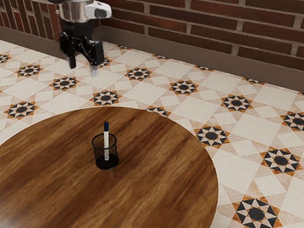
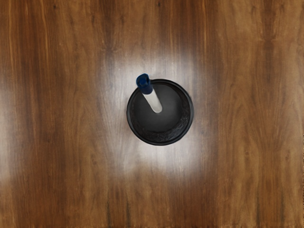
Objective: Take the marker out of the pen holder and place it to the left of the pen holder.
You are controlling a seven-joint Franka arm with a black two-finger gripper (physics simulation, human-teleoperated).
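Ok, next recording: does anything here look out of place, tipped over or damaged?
No, nothing stands out. The pen holder stands upright on the table, and the marker leans inside it, cap up, as a loose pen would.

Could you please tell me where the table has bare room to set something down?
Bare wood stretches from the black mesh pen holder to the edge of the round brown wooden table, toward the exterior view's left and right alike. The crowded spot is the holder's mouth, where the blue-capped white marker leans.
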